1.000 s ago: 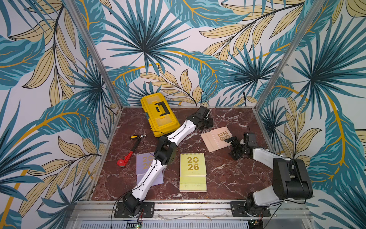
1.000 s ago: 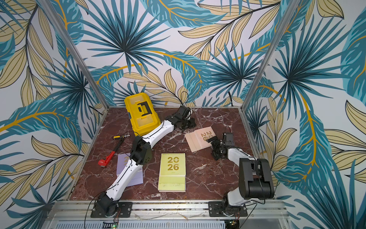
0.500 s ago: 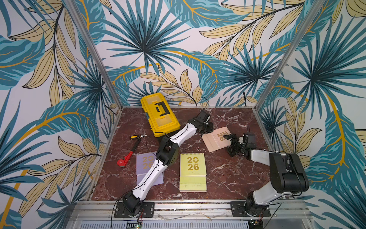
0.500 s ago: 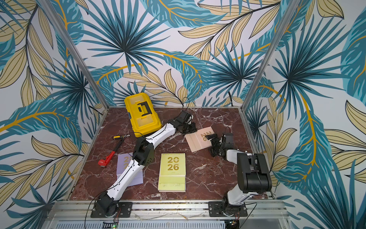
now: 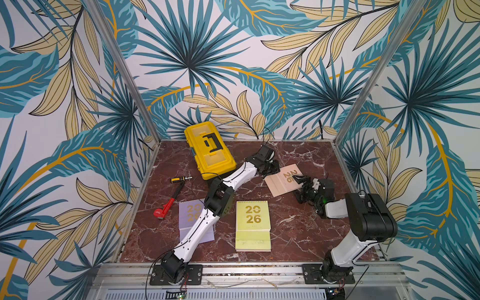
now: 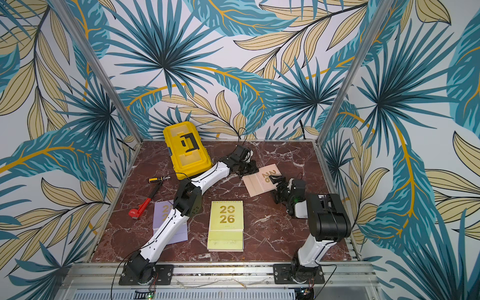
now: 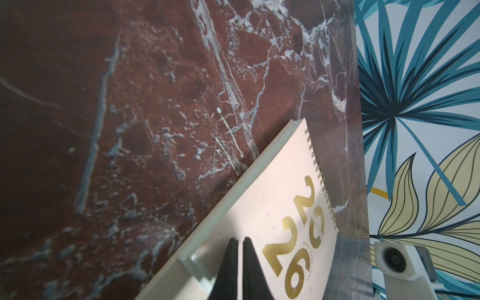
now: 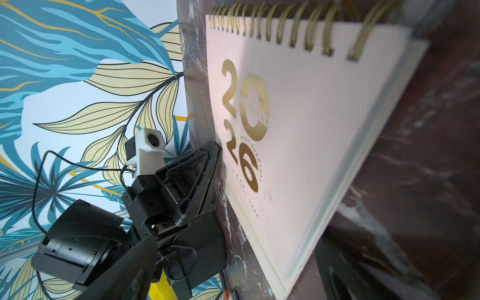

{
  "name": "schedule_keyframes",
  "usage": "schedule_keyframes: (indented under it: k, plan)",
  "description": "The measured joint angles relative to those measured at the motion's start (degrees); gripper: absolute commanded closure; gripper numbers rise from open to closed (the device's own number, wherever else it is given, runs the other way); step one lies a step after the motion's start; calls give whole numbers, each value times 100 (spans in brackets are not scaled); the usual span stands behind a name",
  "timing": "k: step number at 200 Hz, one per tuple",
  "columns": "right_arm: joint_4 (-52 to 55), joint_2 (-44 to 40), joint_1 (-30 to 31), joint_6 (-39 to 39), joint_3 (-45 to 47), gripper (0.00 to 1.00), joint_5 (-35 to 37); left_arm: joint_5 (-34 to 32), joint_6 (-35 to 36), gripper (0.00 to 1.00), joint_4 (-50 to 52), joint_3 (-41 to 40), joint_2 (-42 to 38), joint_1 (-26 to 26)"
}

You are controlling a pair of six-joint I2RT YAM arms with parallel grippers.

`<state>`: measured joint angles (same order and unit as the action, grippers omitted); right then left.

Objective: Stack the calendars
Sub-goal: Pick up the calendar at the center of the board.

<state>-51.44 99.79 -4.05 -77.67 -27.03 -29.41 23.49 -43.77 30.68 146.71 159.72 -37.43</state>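
Palm-leaf walls (image 5: pixel 233 65) stood round a red-brown marble table (image 5: pixel 298 233). Three calendars showed, all flat and well apart. The peach calendar (image 5: pixel 281 181) (image 6: pixel 259 181) lay askew toward the back right, with its gold spiral on the far right edge. The lime calendar (image 5: pixel 253 217) lay square at the front centre. Its near edge looked thick, but whether others lay under it could not be told. The lilac calendar (image 5: pixel 189 218) lay at the front left, partly hidden under the left arm (image 5: pixel 200 228).

The left gripper (image 5: pixel 271 168) reached across to the back-left edge of the peach calendar. In the left wrist view its fingers (image 7: pixel 231 259) were pressed together with nothing between them, their tips over the cover beside the gold "26". From the right wrist view the left gripper (image 8: pixel 207 166) touched that calendar's edge.

The right gripper (image 5: pixel 300 188) (image 6: pixel 276 185) sat low at the same calendar's right side. Its jaws were spread wide and held nothing, with the upper finger over the cover.

At the back left stood a yellow toolbox (image 5: pixel 209 150), just beside the left arm. A screwdriver (image 5: pixel 181 179) and a red wrench (image 5: pixel 168 202) lay on the left.
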Motion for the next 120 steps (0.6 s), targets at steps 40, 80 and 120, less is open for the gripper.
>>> schedule_keyframes:
  k: [40, 80, 120]
  plan:
    - [-1003, 369, 0, -323, 203, 11, 2, 103, -35, 91, -107, -68, 0, 26]
    - [-2031, 909, 0, -739, 267, 19, -15, 144, -63, 91, -140, -85, 0, 57]
    - [-2354, 942, 9, -826, 225, 23, -44, 208, -70, 91, -208, -85, 0, 101]
